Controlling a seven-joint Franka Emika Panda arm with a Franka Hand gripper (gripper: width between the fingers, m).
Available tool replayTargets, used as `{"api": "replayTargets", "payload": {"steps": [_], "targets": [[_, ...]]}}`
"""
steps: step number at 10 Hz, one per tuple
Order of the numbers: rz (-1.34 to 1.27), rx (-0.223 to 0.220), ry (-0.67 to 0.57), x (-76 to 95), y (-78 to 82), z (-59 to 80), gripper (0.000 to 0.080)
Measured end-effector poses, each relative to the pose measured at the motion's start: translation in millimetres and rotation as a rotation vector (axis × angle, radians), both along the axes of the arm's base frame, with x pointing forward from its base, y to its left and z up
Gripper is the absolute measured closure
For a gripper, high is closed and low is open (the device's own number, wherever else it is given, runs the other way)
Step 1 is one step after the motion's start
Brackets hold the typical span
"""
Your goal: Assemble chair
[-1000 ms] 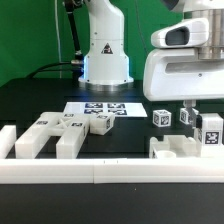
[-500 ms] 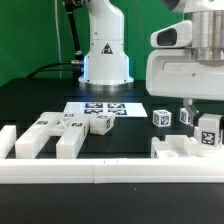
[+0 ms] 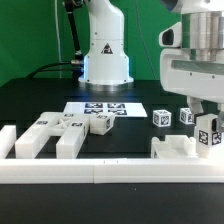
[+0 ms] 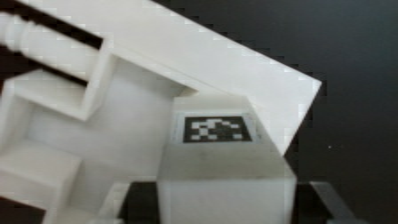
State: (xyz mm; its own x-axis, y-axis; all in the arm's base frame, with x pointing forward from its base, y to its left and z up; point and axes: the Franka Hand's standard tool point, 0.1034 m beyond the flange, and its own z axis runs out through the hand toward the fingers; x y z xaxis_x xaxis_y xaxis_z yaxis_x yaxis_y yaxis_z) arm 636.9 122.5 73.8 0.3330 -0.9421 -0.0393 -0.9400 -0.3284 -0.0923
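Observation:
My gripper (image 3: pixel 207 128) is at the exterior view's right, shut on a white chair bar (image 3: pixel 208 135) that carries a black-and-white tag. The bar stands upright in a white chair part with raised ridges (image 3: pixel 172 148) lying by the front rail. In the wrist view the tagged bar (image 4: pixel 217 140) sits between my dark fingers (image 4: pixel 143 200), and the ridged chair part (image 4: pixel 89 95) lies beneath it. My gripper (image 4: pixel 228 205) grips the bar on both sides.
Two small tagged cubes (image 3: pixel 161 117) (image 3: pixel 187 117) stand behind the ridged part. Long blocky chair parts (image 3: pixel 40 136) (image 3: pixel 70 134) and a cube (image 3: pixel 102 123) lie at the left. The marker board (image 3: pixel 100 107) lies mid-table. A white rail (image 3: pixel 100 172) runs along the front. The robot base (image 3: pixel 105 55) stands behind.
The hand's body has turned in place. The held bar stays in the ridged part, turned about its upright axis.

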Motion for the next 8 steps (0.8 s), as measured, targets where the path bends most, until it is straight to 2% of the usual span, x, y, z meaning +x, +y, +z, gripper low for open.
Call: {"api": "replayTargets", "payload": {"steps": [2,5,6,7,8], "targets": [[-0.139,0.010,0.011,-1.1,3.9,-0.3,0.0509],[-0.162,0.008,0.011,-1.1,4.4,-0.1,0.0509],[-0.129,0.005,0.008,-1.1,4.7,-0.1,0.0430],[-0.099,0.003,0.006,-1.0,4.9,0.2,0.0430],[0.016,-0.006,-0.003,-0.6,5.0,0.9,0.0291]]}}
